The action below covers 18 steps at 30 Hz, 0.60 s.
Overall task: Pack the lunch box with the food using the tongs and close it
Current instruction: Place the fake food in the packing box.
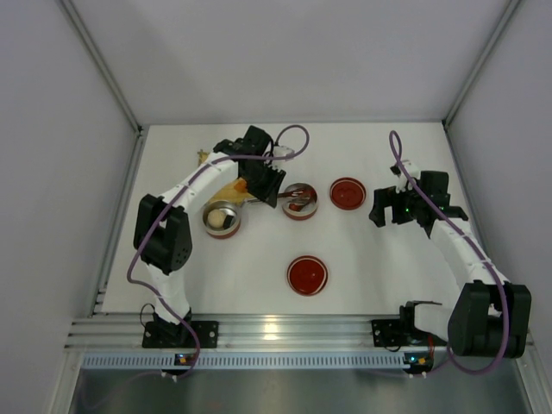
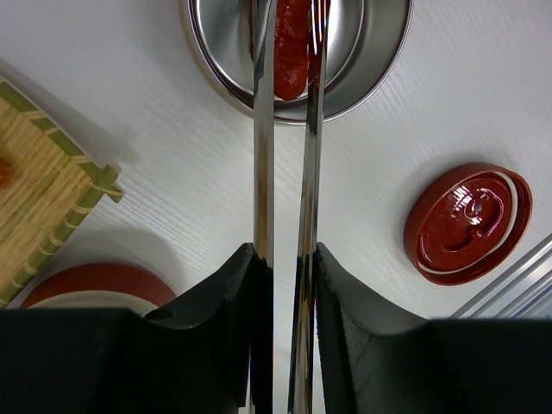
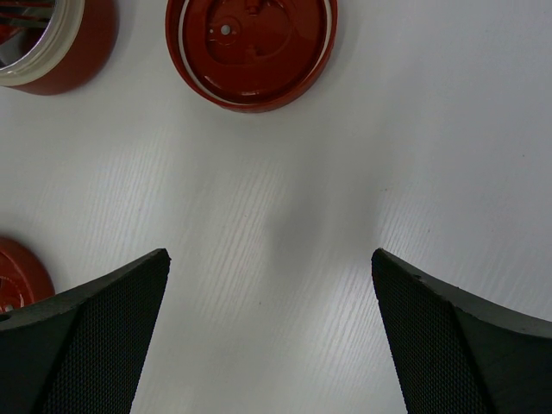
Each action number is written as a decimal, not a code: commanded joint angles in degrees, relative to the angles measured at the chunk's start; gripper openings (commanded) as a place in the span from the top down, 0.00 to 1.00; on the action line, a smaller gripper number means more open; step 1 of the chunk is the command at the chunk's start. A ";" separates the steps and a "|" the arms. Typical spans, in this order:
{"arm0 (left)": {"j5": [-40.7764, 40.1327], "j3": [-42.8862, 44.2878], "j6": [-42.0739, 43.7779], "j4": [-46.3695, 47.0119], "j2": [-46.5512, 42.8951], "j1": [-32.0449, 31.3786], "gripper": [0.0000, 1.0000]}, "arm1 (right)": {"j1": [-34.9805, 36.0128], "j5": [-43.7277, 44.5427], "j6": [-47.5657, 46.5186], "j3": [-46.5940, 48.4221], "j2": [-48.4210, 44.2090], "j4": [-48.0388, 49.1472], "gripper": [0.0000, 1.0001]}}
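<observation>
Left wrist view: we see left gripper [image 2: 285, 259] pinching slender silvery metal tongs [image 2: 263, 155] flanking a red food piece [image 2: 291, 52] in a round steel lunch-box bowl [image 2: 371, 78]; right gripper [image 3: 269, 267] spread wide.

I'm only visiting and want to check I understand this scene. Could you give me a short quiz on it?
1. True or false: the right jaws stand wide open, holding nothing.
2. The left jaws are: A) open and empty; B) shut on the tongs; C) out of view.
3. What colour is the food piece lying between the tongs' arms in the steel-lined lunch box bowl?
Key: 1 true; 2 B; 3 red.
</observation>
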 commanded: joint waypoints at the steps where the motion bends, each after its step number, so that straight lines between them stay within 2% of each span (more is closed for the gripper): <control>1: -0.48 3.61 -1.01 0.92 -0.51 -0.14 0.71 | 0.31 -0.46 -0.84 2.99 -0.02 -0.44 0.01; 9: -1.80 4.49 -0.49 -0.31 -0.60 -0.14 0.65 | 0.31 -0.72 -0.84 3.08 0.24 -0.35 0.00; 18: -0.66 4.05 0.13 -1.18 0.19 -0.41 0.64 | 0.31 -0.63 -0.92 3.17 0.33 -0.44 0.01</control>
